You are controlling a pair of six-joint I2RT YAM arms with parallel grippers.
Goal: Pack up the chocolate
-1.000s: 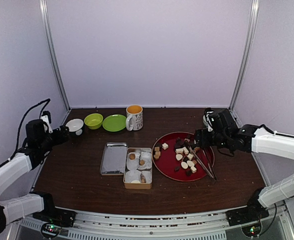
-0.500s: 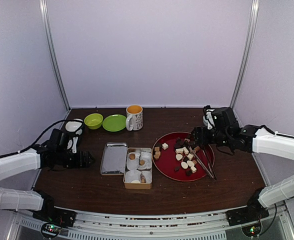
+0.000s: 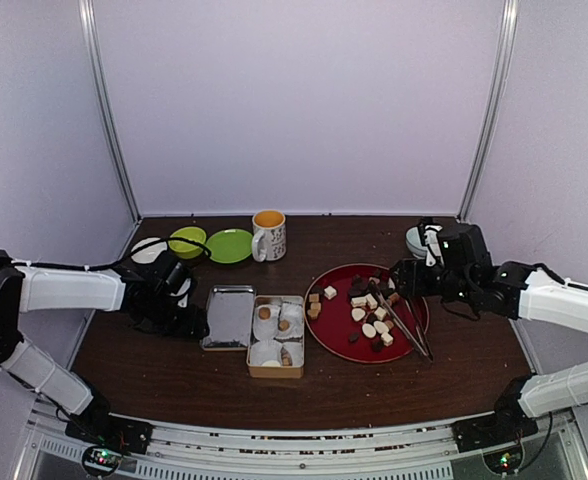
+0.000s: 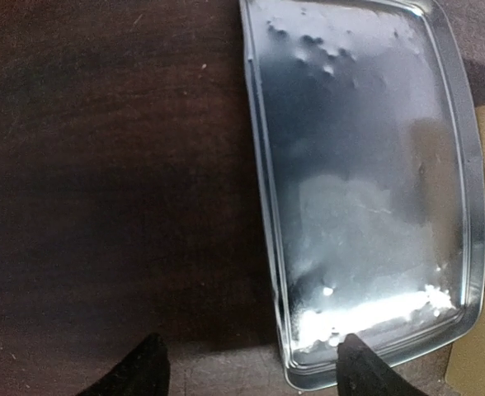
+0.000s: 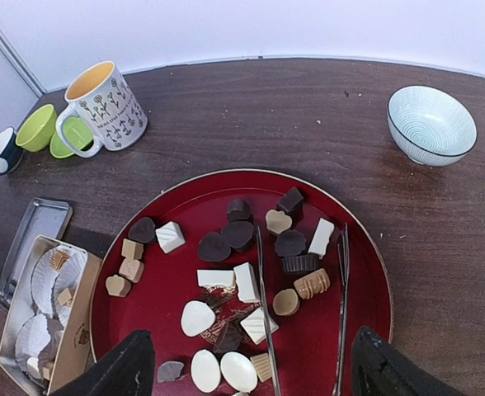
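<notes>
Lying on red plate point(image 5: 366, 272), chocolate point(image 5: 245, 282) dark, tan, white

Dark brown, tan and white bite-sized chocolate pieces point(image 5: 246, 281) point(image 3: 360, 313), cubes, hearts and rounded ovals, lie loose and unwrapped in a scattered single layer on a round red plate point(image 5: 366, 247). Dark ones cluster toward twelve o'clock, three tan cubes point(image 5: 129, 268) sit near the nine o'clock rim, and white ovals point(image 5: 237, 372) lie at six o'clock. A few small tan pieces point(image 5: 65, 296) rest in the rectangular tan box point(image 5: 76, 330) at the plate's nine o'clock.
</notes>
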